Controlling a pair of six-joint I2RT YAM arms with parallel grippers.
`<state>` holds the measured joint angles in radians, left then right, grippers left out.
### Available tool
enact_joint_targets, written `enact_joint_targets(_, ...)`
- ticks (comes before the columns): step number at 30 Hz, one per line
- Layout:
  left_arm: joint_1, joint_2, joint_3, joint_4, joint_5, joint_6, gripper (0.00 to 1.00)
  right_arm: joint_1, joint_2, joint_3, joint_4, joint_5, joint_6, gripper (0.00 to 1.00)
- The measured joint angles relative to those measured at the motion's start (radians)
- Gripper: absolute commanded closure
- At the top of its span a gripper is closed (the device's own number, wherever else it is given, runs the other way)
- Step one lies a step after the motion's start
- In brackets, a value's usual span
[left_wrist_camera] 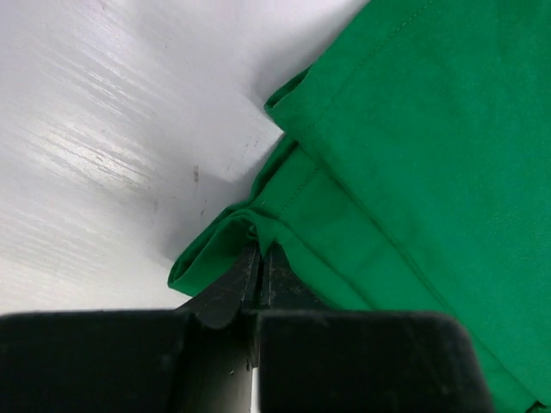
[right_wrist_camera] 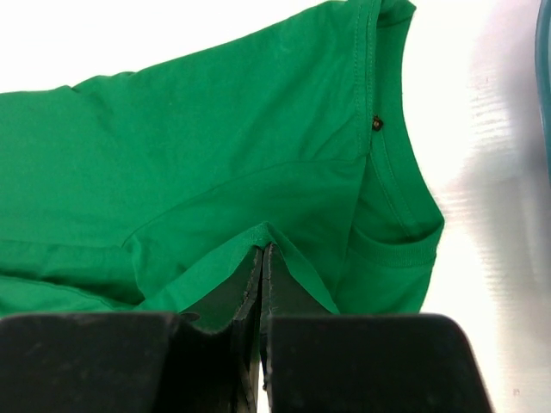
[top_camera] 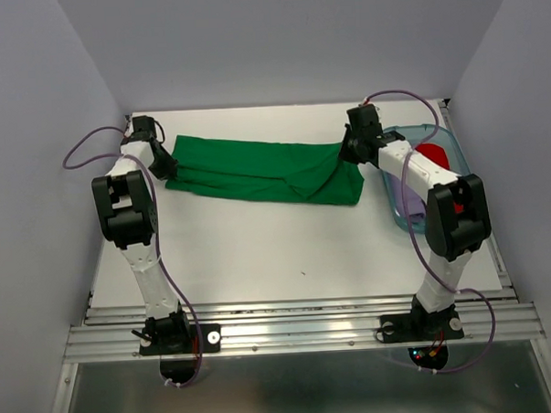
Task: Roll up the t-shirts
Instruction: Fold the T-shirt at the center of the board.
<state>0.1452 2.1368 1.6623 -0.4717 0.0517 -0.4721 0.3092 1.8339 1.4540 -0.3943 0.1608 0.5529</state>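
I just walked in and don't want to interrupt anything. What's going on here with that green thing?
Two robot arms are working on a green t-shirt, which lies folded into a long band across the far part of the table. The left claw is shut on its left end and the right claw on its right end, the left down near the tabletop and the right raised above it. The shirt is not yet rolled. A clear bin on the right holds a red cloth.
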Motion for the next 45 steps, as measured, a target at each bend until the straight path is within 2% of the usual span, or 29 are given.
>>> enact_joint_targets(2,0.000,0.000,0.006,0.000,0.002,0.001,0.70,-0.005,0.018,0.012,0.001,0.000,0.000,0.99)
enact_joint_targets(3,0.000,0.000,0.010,0.000,0.002,0.002,0.54,-0.007,0.027,0.018,0.001,-0.002,0.000,0.99)
enact_joint_targets(4,-0.001,0.000,0.016,-0.001,0.002,0.005,0.48,-0.009,0.040,0.026,0.000,-0.002,0.000,0.99)
enact_joint_targets(5,-0.002,0.000,0.023,-0.002,0.000,0.008,0.44,-0.011,0.050,0.032,0.001,-0.004,0.000,0.94)
enact_joint_targets(7,-0.005,0.000,0.034,-0.001,-0.002,0.010,0.38,-0.021,0.087,0.056,0.001,-0.012,0.000,0.64)
enact_joint_targets(10,-0.013,-0.010,0.038,0.012,-0.013,0.011,0.37,-0.038,0.138,0.093,0.003,-0.037,-0.001,0.59)
enact_joint_targets(17,-0.068,-0.088,0.037,0.011,-0.071,0.036,0.37,-0.083,0.166,0.107,0.003,-0.141,0.005,0.57)
enact_joint_targets(22,-0.155,-0.166,-0.013,0.013,-0.136,0.048,0.36,-0.084,0.126,0.017,0.027,-0.282,0.013,0.55)
enact_joint_targets(27,-0.219,-0.235,-0.116,0.035,-0.134,0.052,0.36,-0.066,0.098,-0.098,0.044,-0.386,0.028,0.53)
enact_joint_targets(35,-0.223,-0.249,-0.200,0.049,-0.128,0.050,0.36,-0.051,0.099,-0.136,0.074,-0.452,0.046,0.53)
enact_joint_targets(40,-0.232,-0.250,-0.205,0.052,-0.127,0.049,0.36,-0.051,0.117,-0.135,0.099,-0.464,0.047,0.55)
enact_joint_targets(45,-0.238,-0.251,-0.205,0.053,-0.127,0.049,0.37,-0.051,0.158,-0.119,0.110,-0.466,0.047,0.53)
